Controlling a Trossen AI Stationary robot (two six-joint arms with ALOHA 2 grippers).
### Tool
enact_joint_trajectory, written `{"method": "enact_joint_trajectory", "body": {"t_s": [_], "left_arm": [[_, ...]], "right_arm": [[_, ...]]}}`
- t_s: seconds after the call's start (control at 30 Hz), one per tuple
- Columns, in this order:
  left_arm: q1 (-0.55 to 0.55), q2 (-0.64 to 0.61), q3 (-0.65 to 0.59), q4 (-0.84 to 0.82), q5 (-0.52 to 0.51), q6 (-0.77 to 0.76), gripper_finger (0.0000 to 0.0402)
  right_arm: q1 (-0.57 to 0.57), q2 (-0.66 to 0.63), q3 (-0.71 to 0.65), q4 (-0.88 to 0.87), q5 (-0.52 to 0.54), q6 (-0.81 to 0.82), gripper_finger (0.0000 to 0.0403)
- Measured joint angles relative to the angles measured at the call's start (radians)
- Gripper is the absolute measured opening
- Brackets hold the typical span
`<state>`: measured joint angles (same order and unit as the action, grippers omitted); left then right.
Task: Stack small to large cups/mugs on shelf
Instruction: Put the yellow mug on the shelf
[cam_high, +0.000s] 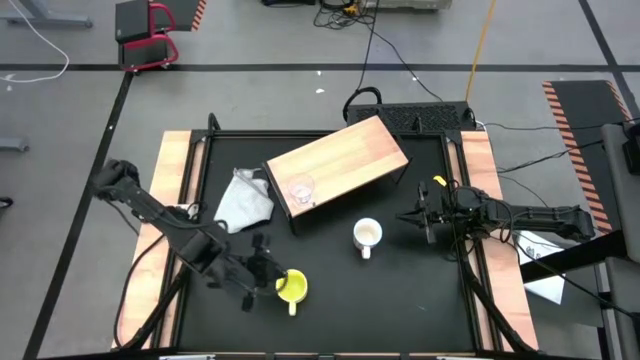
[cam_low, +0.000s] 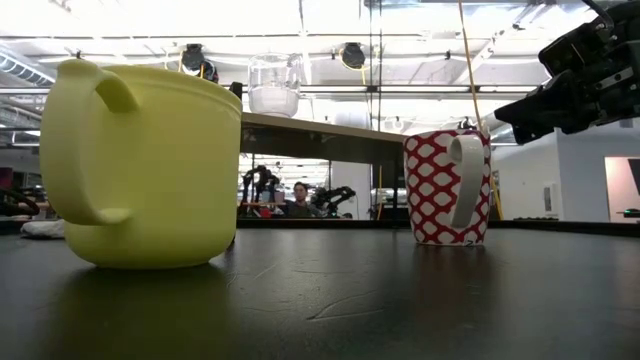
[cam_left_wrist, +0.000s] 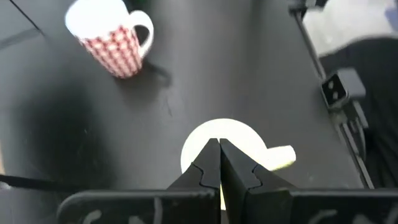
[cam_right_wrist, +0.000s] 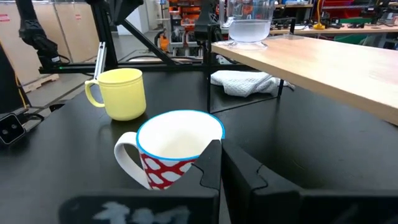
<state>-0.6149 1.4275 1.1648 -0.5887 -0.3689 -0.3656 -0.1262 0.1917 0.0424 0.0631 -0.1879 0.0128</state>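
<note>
The yellow mug (cam_high: 291, 287) stands upright on the black tabletop at the near left, its handle toward the near edge. My left gripper (cam_high: 264, 279) is shut just to its left, with the fingertips (cam_left_wrist: 219, 149) over the mug's rim (cam_left_wrist: 199, 140). The white mug with the red pattern (cam_high: 367, 235) stands upright mid-table. My right gripper (cam_high: 418, 216) is shut to its right and higher up (cam_low: 525, 110), apart from it. The clear glass cup (cam_high: 300, 189) stands on the wood-topped shelf (cam_high: 345, 160); it also shows in the right wrist view (cam_right_wrist: 249, 22). My left gripper's shut fingertips come slanting down from the table's left at the yellow mug's left rim (cam_left_wrist: 199, 140). I cannot tell whether they touch it. The mug stands upright on the table.
A white-grey cloth (cam_high: 244, 198) lies on the table against the shelf's left end. The shelf lies slantwise across the far half of the table. Cables and a black box (cam_high: 420, 115) sit past the far edge. Wooden strips (cam_high: 480, 180) border the tabletop at both sides.
</note>
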Motion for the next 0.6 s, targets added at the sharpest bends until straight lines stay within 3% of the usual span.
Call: {"method": "enact_joint_trajectory", "body": {"t_s": [0.33, 0.6], "left_arm": [[0.078, 0.182, 0.22, -0.229, 0.179, 0.012, 0.0], [0.197, 0.21, 0.237, -0.278, 0.378, 0.038, 0.0]], "right_arm": [[0.0, 0.0, 0.0, 0.0, 0.0, -0.001, 0.0], [0.0, 0.0, 0.0, 0.0, 0.0, 0.0, 0.0]]}}
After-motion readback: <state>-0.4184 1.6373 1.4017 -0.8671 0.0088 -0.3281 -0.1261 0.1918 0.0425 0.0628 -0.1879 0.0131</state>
